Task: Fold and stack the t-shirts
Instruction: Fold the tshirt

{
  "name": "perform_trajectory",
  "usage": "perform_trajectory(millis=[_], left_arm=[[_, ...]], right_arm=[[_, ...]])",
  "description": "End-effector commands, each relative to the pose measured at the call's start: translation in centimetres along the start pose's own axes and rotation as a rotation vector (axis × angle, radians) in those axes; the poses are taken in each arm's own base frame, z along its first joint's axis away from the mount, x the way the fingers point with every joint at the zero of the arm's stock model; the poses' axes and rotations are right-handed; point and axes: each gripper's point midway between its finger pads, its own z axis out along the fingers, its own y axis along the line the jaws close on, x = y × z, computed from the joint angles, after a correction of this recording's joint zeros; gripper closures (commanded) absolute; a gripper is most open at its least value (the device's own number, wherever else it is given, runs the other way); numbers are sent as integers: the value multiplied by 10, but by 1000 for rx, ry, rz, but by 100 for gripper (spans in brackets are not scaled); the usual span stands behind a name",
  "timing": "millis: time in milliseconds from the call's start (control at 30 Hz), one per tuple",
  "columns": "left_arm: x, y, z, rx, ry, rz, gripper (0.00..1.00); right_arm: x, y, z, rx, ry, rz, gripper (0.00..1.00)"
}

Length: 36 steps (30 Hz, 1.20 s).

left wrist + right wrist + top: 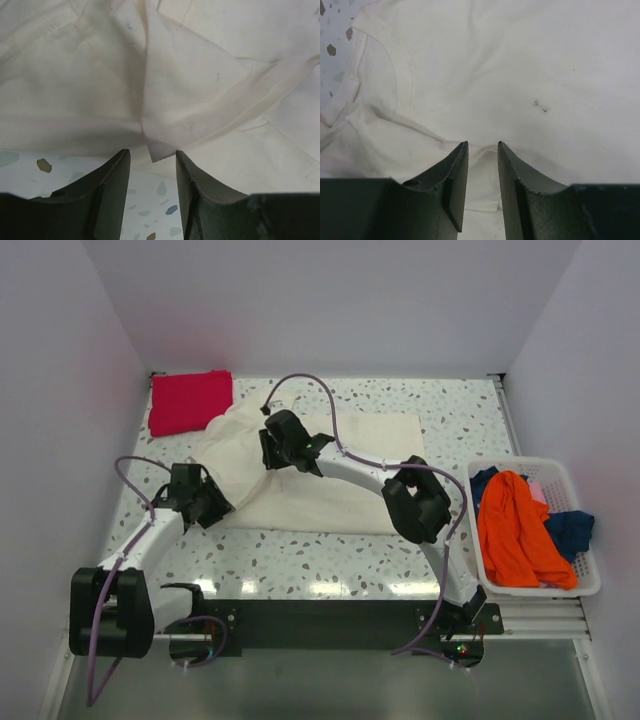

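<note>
The large cream t-shirt (330, 465) lies spread out in the middle of the table, with its left side rumpled. My left gripper (222, 506) is at the shirt's near left edge. In the left wrist view it (151, 152) is open, and a folded cream corner (159, 150) sits just at its tips. My right gripper (268, 452) rests on the shirt's upper left part. In the right wrist view it (482, 145) is open, with a raised ridge of cream cloth (484, 165) between its fingers, close to the collar (402, 75). A folded red t-shirt (190, 400) lies at the far left.
A white basket (570, 585) at the right edge holds an orange t-shirt (515, 530) and a blue one (572, 528). White walls close in the table on the left, back and right. A black rail (320, 615) runs along the near edge.
</note>
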Motion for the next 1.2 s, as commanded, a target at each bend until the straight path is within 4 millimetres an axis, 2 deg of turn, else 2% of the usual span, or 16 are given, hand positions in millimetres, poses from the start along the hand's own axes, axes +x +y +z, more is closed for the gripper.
perform_trajectory(millis=[0, 267, 500, 667, 800, 867, 1067, 1167], left_arm=[[-14, -15, 3, 38, -38, 11, 54], [-21, -31, 7, 75, -40, 18, 58], [-30, -37, 8, 77, -54, 21, 63], [-31, -39, 10, 78, -51, 23, 73], [-32, -40, 12, 82, -50, 25, 81], [-35, -42, 11, 86, -56, 25, 85], [-53, -55, 8, 100, -91, 32, 97], [-65, -64, 7, 107, -109, 35, 100]], right_arm=[[-24, 3, -5, 0, -43, -31, 66], [-17, -1, 3, 19, -24, -41, 66], [-8, -7, 10, 42, -2, -47, 66], [-3, -13, 18, 47, 14, -43, 62], [-3, -15, 18, 50, 15, -39, 63], [-2, -14, 18, 48, 18, -35, 67], [-3, -18, 17, 51, 13, -10, 90], [-2, -21, 16, 52, 11, 14, 98]])
